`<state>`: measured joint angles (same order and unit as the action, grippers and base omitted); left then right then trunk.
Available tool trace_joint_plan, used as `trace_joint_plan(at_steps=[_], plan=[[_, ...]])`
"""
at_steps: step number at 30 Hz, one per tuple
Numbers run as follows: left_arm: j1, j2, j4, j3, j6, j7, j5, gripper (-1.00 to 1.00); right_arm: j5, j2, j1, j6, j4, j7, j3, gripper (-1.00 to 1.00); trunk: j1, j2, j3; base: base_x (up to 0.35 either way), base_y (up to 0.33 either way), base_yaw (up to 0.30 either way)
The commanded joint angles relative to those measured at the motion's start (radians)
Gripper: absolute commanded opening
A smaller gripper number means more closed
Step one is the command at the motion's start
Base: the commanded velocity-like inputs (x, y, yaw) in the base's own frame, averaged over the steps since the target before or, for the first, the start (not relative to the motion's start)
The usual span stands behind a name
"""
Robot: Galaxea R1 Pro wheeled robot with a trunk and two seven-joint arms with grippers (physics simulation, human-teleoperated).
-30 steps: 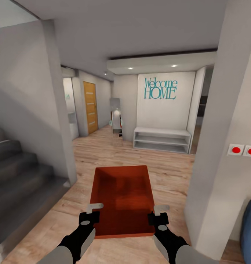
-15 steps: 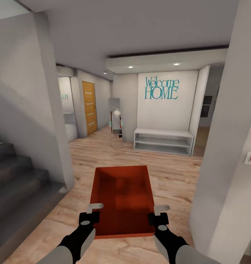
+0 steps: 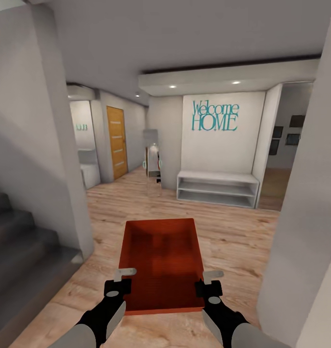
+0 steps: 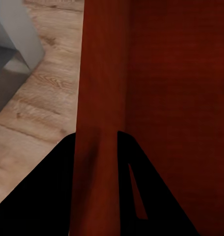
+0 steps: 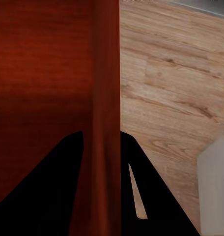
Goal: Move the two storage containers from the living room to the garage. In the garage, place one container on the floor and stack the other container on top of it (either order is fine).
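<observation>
An orange-red storage container (image 3: 160,263) hangs level in front of me above a light wood-plank floor, carried by both arms. My left gripper (image 3: 121,278) is shut on its left wall, and the left wrist view shows that wall (image 4: 99,98) pinched between the dark fingers (image 4: 136,191). On the right wall, my right gripper (image 3: 210,279) is shut the same way, with the wall (image 5: 106,98) running between its fingers (image 5: 136,191). The bin is empty inside. I am in a hallway, not in the garage.
A grey staircase (image 3: 20,251) rises at the left in front of a grey pillar (image 3: 49,145). A grey wall (image 3: 306,203) stands close on the right. Ahead are a white low shelf (image 3: 217,188) under a "Welcome HOME" sign (image 3: 215,116), a standing mirror (image 3: 153,162) and an orange door (image 3: 117,140).
The whole view has shifted as I move forward: the red switches on the right wall slid out of view and the staircase slipped left. The container stays held the same way.
</observation>
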<state>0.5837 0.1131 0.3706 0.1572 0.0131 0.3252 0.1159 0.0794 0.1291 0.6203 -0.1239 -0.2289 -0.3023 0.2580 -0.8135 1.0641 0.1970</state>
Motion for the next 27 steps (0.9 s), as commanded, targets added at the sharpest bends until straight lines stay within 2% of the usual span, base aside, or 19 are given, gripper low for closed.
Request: trace_joint_plan(at_steps=[1,27], plan=[[0.001,-0.007,0.004,-0.005,-0.036,0.012,-0.012,-1.00,0.018,0.000,0.001,-0.002,0.002,0.015,-0.020,-1.00,-0.001,0.001,0.001,0.324,0.000,0.000],[0.001,-0.007,0.004,-0.005,-0.035,0.012,-0.012,-1.00,0.017,0.000,0.001,-0.003,0.002,0.015,-0.020,-1.00,-0.001,0.001,0.001,0.324,0.000,0.000]])
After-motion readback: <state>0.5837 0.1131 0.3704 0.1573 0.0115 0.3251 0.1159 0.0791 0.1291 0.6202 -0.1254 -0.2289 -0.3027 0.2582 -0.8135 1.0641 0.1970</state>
